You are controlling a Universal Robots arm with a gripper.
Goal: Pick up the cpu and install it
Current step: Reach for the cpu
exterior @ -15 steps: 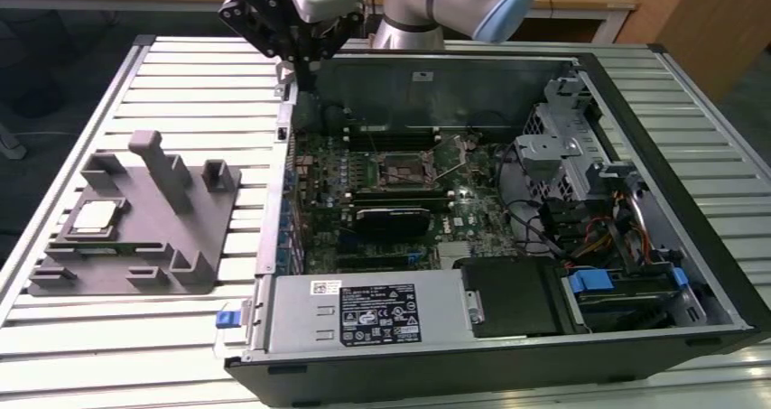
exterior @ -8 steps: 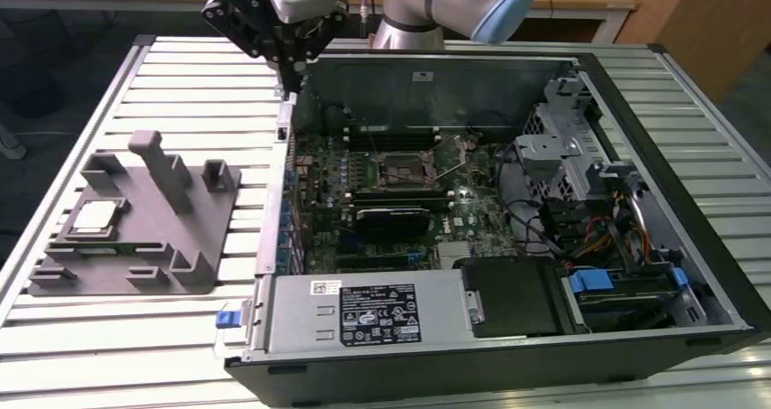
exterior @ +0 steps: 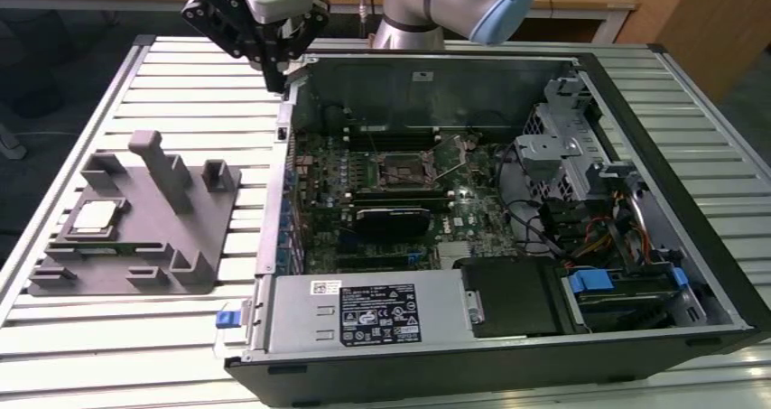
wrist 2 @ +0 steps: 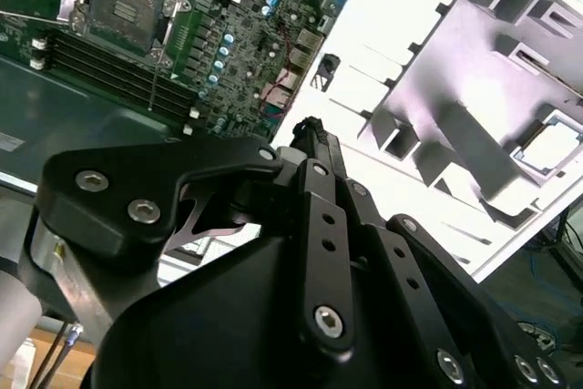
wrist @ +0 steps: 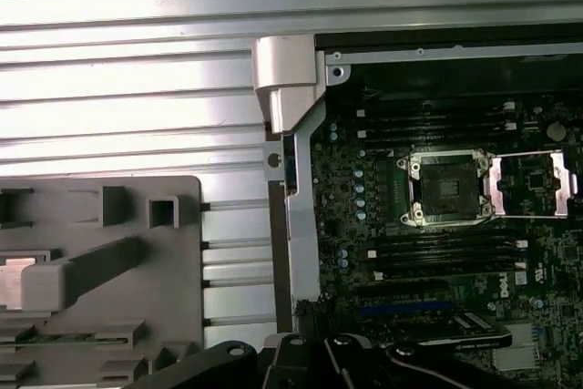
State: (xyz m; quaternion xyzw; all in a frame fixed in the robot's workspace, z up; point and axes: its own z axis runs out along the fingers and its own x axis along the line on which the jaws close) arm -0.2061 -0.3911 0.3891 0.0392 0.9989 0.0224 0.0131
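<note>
The cpu, a small square chip with a silver top, lies in a recess of the grey fixture on the exterior view's left; in the second wrist view the cpu sits in that same recess. My gripper hangs above the case's far left corner, well away from the cpu, fingers together and holding nothing. In the second wrist view the gripper tapers to one tip. The motherboard's socket stands open and bare, seen as the socket with its metal plate swung aside.
The open black computer case lies on a slatted metal table. Inside are drive bays and cables and a power supply. The case's wall runs between fixture and motherboard.
</note>
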